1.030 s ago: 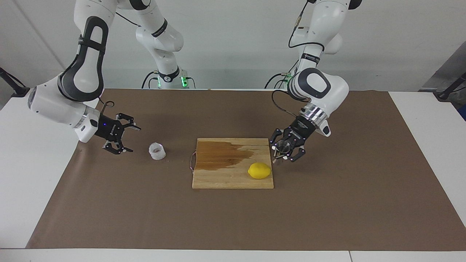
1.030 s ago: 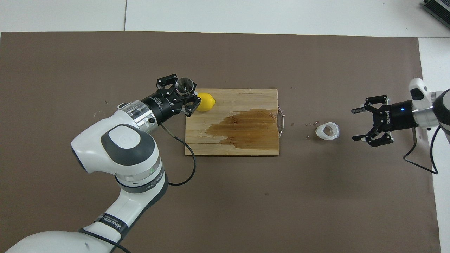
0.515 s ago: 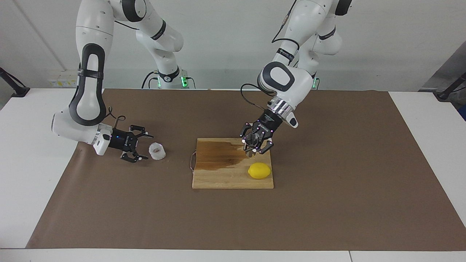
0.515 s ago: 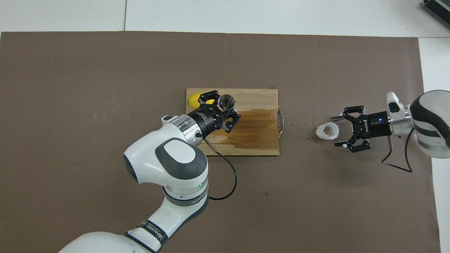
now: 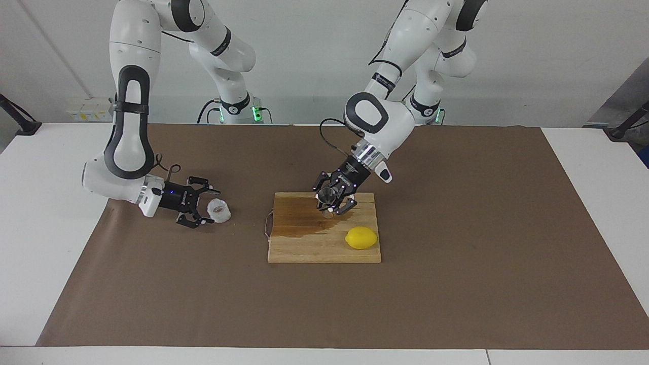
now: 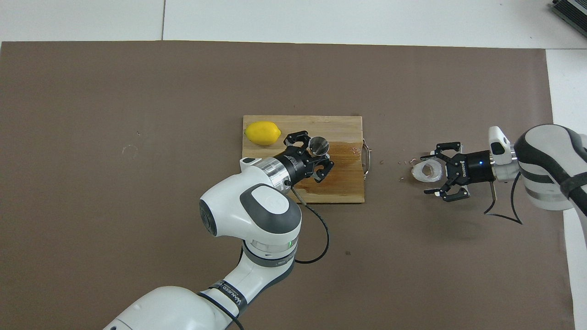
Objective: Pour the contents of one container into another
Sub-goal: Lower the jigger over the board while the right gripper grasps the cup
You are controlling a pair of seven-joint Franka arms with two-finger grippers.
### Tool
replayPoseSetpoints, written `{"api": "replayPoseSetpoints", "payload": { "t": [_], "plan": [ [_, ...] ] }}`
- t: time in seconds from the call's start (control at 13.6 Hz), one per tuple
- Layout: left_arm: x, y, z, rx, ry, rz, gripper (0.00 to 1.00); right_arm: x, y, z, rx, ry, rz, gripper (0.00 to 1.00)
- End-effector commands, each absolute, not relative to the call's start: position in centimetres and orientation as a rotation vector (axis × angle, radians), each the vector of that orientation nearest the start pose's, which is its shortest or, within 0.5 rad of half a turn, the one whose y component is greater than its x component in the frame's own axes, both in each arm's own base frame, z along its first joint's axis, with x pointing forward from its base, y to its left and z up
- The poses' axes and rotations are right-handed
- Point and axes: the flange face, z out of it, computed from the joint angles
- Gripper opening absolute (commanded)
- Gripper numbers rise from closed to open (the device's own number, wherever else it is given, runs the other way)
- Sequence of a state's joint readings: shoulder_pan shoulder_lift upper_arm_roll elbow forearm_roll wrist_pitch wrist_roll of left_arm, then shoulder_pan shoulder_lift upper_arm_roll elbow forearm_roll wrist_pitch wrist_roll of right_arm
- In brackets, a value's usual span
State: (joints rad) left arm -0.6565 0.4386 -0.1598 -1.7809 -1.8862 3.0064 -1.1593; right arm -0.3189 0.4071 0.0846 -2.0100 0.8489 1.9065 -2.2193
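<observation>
Facing view | right gripper (image 5: 202, 209) open, straddling white cup (image 5: 219, 210) | left gripper (image 5: 334, 199) clamps jigger (image 5: 327, 194) over cutting board (image 5: 304, 248)

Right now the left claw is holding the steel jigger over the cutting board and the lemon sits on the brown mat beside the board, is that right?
Not quite: the lemon sits on the cutting board itself, as the overhead view shows. The left claw does hold the steel jigger over the board.
</observation>
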Motion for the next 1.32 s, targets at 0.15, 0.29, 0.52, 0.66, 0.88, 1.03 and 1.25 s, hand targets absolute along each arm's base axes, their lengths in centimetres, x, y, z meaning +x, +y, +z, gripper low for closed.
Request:
{"api": "replayPoseSetpoints", "payload": {
  "t": [0.15, 0.29, 0.52, 0.66, 0.88, 1.03, 1.25],
  "plan": [
    [50.5, -42.2, 33.5, 1.086, 1.930, -0.542, 0.00, 55.4, -6.9, 24.1, -1.732, -1.609, -0.715, 0.86],
    [50.6, -42.5, 33.8, 1.169, 1.887, -0.504, 0.00, 55.5, -6.9, 24.1, -1.729, -1.632, -0.724, 0.81],
    [50.6, -42.8, 33.7, 1.174, 1.878, -0.546, 0.00, 55.6, -6.9, 24.1, -1.725, -1.643, -0.730, 0.81],
    [50.7, -42.8, 33.5, 1.150, 1.880, -0.606, 0.00, 55.4, -7.0, 23.8, -1.730, -1.656, -0.733, 0.81],
    [51.1, -42.2, 33.3, 1.076, 1.894, -0.695, 0.00, 55.4, -7.3, 23.5, -1.736, -1.689, -0.746, 0.44],
    [51.0, -41.9, 33.0, 1.088, 1.886, -0.684, 0.00, 55.4, -7.2, 23.6, -1.734, -1.691, -0.746, 0.31],
    [53.4, -39.4, 33.9, 1.049, 1.844, -0.767, 0.00, 55.5, -7.1, 23.7, -1.731, -1.693, -0.747, 0.29]
  ]
}}
